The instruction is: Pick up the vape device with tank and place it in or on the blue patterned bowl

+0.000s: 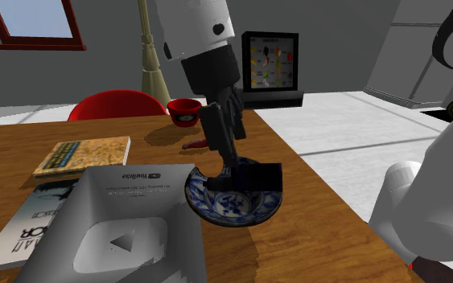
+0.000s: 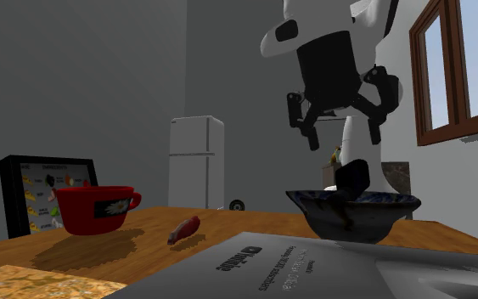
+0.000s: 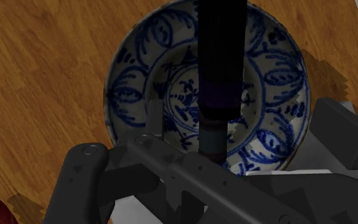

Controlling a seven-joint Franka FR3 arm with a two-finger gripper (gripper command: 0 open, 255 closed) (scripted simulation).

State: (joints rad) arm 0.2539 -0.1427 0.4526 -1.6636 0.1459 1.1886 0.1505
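Vape (image 3: 220, 63) in bowl (image 3: 123, 83), hand (image 2: 343, 136) above (fingers (image 2: 303, 123) apart)

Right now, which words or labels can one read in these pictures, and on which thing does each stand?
"YouTube": on the grey plaque; its smaller lines are blurred.
Yellow book, magazine, black-framed chart: print too small or cut off to read.
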